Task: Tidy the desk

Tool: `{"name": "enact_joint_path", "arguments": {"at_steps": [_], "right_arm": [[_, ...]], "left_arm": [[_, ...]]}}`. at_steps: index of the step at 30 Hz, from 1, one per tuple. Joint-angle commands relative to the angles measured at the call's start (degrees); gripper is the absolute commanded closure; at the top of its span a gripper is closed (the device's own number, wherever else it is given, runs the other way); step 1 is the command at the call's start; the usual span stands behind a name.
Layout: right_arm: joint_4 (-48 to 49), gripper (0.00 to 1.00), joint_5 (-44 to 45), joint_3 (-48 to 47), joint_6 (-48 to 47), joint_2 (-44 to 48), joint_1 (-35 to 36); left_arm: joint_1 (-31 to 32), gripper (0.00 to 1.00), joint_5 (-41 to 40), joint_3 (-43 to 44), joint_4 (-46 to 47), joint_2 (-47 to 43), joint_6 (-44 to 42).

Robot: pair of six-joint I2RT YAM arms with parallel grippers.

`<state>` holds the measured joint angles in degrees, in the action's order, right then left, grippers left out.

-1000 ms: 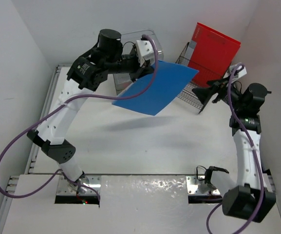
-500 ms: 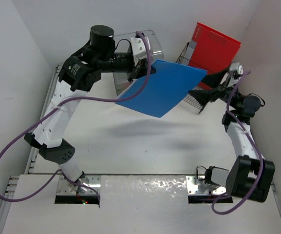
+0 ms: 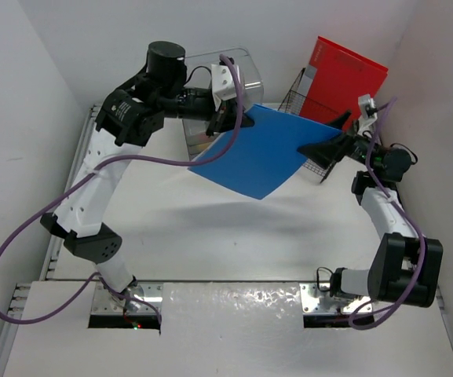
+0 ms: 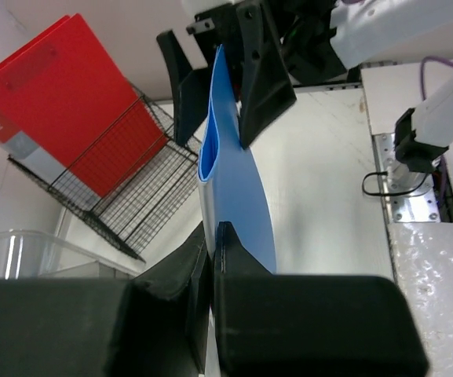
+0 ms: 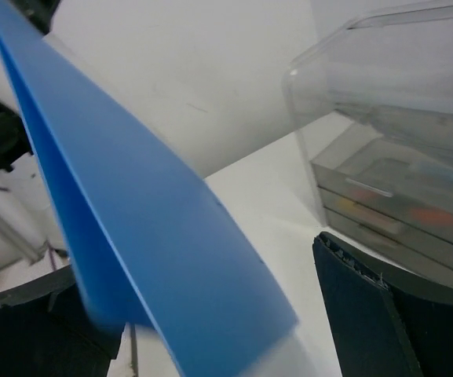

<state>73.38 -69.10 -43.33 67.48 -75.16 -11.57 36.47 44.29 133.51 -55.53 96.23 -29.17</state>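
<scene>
A blue folder [image 3: 257, 153] hangs in the air over the white desk [image 3: 210, 228]. My left gripper [image 3: 238, 118] is shut on its far left corner; the left wrist view shows the sheet [image 4: 234, 181] pinched edge-on between the fingers [image 4: 213, 232]. My right gripper [image 3: 326, 141] is open and straddles the folder's right edge. Its two black fingers [image 4: 261, 71] stand either side of the sheet with gaps. In the right wrist view the folder [image 5: 132, 220] fills the space between the fingers [image 5: 383, 322].
A red folder [image 3: 344, 78] leans in a black wire rack [image 3: 314, 165] at the back right, just behind my right gripper. A clear plastic drawer unit [image 3: 242, 67] stands at the back centre, also in the right wrist view [image 5: 399, 157]. White walls close in on both sides.
My right gripper has swung up and left, and the folder's right edge now sits between its open jaws. My left arm has shifted the folder slightly toward the front and right.
</scene>
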Motion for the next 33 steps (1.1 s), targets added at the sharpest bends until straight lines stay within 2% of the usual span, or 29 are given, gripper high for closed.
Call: {"name": "enact_joint_path", "arguments": {"at_steps": [1, 2, 5, 6, 8, 9, 10, 11, 12, 15, 16, 17, 18, 19, 20, 21, 23, 26, 29, 33], "right_arm": [[22.24, 0.12, -1.82, -2.63, -0.07, 2.55, 4.35], [22.41, 0.13, -1.91, -2.46, -0.07, 2.91, 6.02], [22.59, 0.23, -0.60, -1.32, -0.07, 4.75, 6.91], [22.42, 0.35, 0.01, -1.06, -0.07, 5.19, 6.92], [21.19, 0.52, 0.89, -0.27, -0.59, 6.60, 6.92], [20.40, 0.71, 1.94, -0.09, -1.03, 6.95, 7.00], [18.48, 0.80, 2.47, 0.26, -1.56, 7.74, 7.00], [17.33, 0.93, 3.61, 0.44, -2.87, 8.09, 7.09], [16.10, 0.99, 3.62, 0.44, -3.67, 8.44, 7.09], [12.05, 1.00, 5.38, 0.97, -7.36, 10.02, 7.18], [11.17, 1.00, 6.16, 1.40, -8.50, 10.55, 7.18], [8.21, 1.00, 6.61, 1.49, -11.38, 11.77, 7.18], [5.74, 1.00, 7.22, 1.58, -13.24, 12.57, 7.18], [2.67, 1.00, 7.75, 1.32, -15.86, 13.36, 7.18], [-4.32, 1.00, 9.06, 1.15, -21.72, 15.11, 7.18], [-8.13, 1.00, 9.42, 0.97, -24.65, 15.91, 7.18], [-17.77, 1.00, 9.95, -0.43, -32.37, 16.97, 7.27], [-22.05, 1.00, 10.21, -1.67, -35.22, 17.50, 7.27], [-26.26, 1.00, 11.44, -2.11, -38.90, 17.24, 7.35], [-39.00, 1.00, 14.25, -4.74, -48.13, 15.75, 7.35]], "left_arm": [[-0.17, 1.00, 5.27, 2.89, 6.13, 1.59, 2.61], [-0.08, 1.00, 6.15, 3.59, 6.83, 2.12, 3.41], [-0.17, 1.00, 5.72, 6.40, 8.85, 3.88, 5.26], [-0.17, 1.00, 5.19, 6.50, 9.21, 3.97, 5.17], [-0.17, 1.00, 3.96, 5.02, 9.30, 4.06, 5.00], [-0.17, 1.00, 3.78, 4.05, 9.56, 3.97, 5.00], [-0.17, 1.00, 3.70, 3.25, 9.65, 3.80, 4.91], [-0.17, 1.00, 3.43, 1.85, 10.00, 3.71, 5.17], [-0.17, 1.00, 3.43, 1.06, 10.35, 3.71, 5.52], [-0.17, 1.00, 2.21, -0.53, 10.97, 3.97, 5.70], [-0.17, 0.98, 0.37, -0.88, 11.23, 4.06, 5.61], [-0.17, 0.91, -1.21, -1.41, 11.84, 4.15, 5.79], [-0.17, 0.82, -3.05, -1.85, 12.63, 4.23, 6.57], [-0.17, 0.61, -7.42, -2.20, 13.42, 4.41, 7.02], [-0.17, 0.51, -9.82, -2.90, 14.65, 4.50, 7.11], [-0.17, 0.37, -11.93, -3.26, 15.27, 4.67, 7.11], [-0.17, 0.26, -18.52, -4.39, 16.93, 4.85, 7.02], [-0.17, 0.07, -24.42, -6.07, 18.08, 4.94, 6.41], [-0.08, 0.01, -30.04, -7.91, 19.31, 4.67, 6.67], [-0.08, 0.00, -36.11, -8.97, 20.37, 4.23, 6.14]]}}
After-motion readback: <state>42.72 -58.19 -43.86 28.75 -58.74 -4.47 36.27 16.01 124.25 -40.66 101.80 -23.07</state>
